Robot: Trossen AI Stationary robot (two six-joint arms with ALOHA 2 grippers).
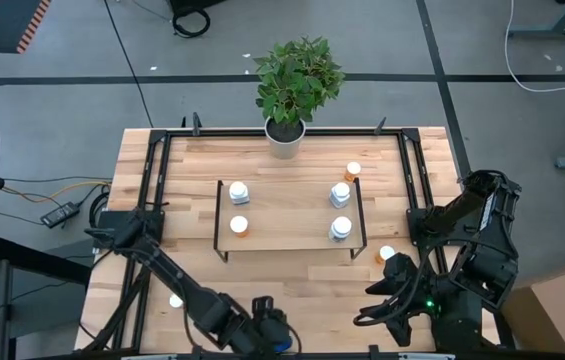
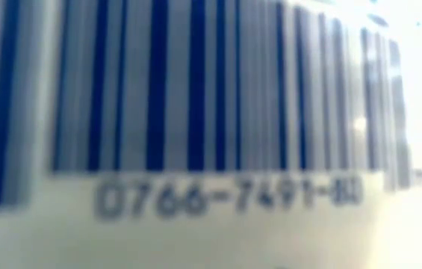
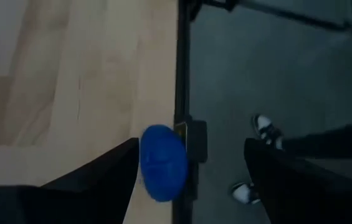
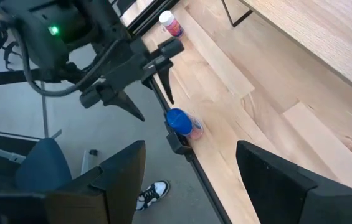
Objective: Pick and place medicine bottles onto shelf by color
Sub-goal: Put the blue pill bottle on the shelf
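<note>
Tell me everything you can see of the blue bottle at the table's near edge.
The blue bottle shows a rounded, oval, solid blue top; the right wrist view hints at a reddish, clear part beneath it. It sits on the light wooden tabletop right at the edge, against the black metal frame rail. The left end effector hangs open above it, one finger right beside it in the left wrist view, the other out past the table's edge; contact cannot be confirmed. Whether it stands or lies is unclear.

Tabletop [image 1: 292, 290]: we see pale jointed wood, matt | shelf [image 1: 287, 205]: light wood, thin black metal rails | blue bottle [image 3: 162, 163]: smooth plastic, faint sheen | left pincer [image 3: 191, 177]: matt black fingers | barcode label [image 2: 211, 149]: glossy paper
</note>
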